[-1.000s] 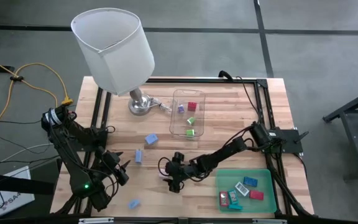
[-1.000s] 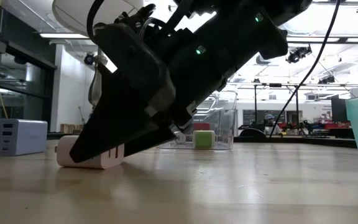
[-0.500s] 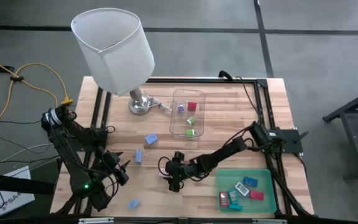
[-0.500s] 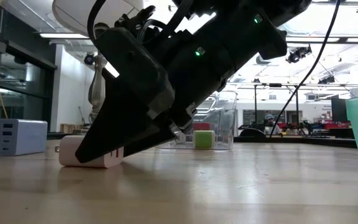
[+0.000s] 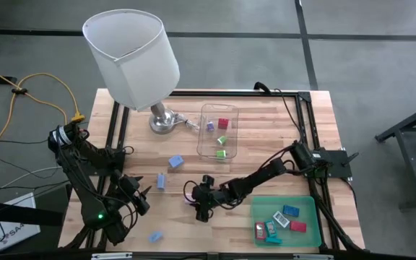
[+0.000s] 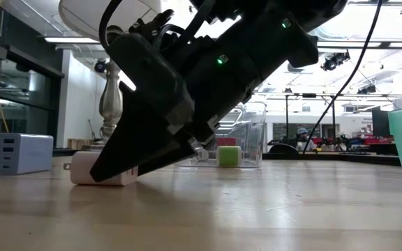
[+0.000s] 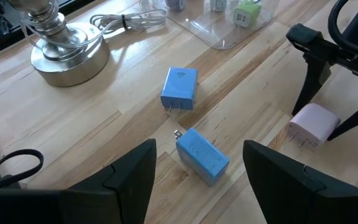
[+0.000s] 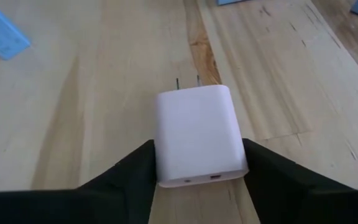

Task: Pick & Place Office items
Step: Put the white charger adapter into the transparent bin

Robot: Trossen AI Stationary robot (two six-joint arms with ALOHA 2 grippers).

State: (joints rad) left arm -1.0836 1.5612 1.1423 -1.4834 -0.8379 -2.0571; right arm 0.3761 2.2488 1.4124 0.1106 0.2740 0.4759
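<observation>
My right gripper is low on the table near its middle, its fingers on either side of a pale pink wall charger. That charger also shows in the low view and in the left wrist view. Three blue chargers lie flat on the wood to the left. My left gripper is open and hangs above the table's left near part, touching nothing. My right gripper has the pale pink charger pinched between its two fingers, on the two side faces near the port end. The fingers slant down from the table's right and lie along it. The charger lies flat on the wood, prongs pointing away from the gripper.
A clear plastic box with red, green and purple pieces stands at the far middle. A flat green tray with several pieces lies near right. A lamp with a white shade and metal base stands far left, its cord beside it.
In the low view the pale pink charger has slid slightly toward the table's right on the wood, and its prongs now show at its left end. My right gripper has stayed low around it.
</observation>
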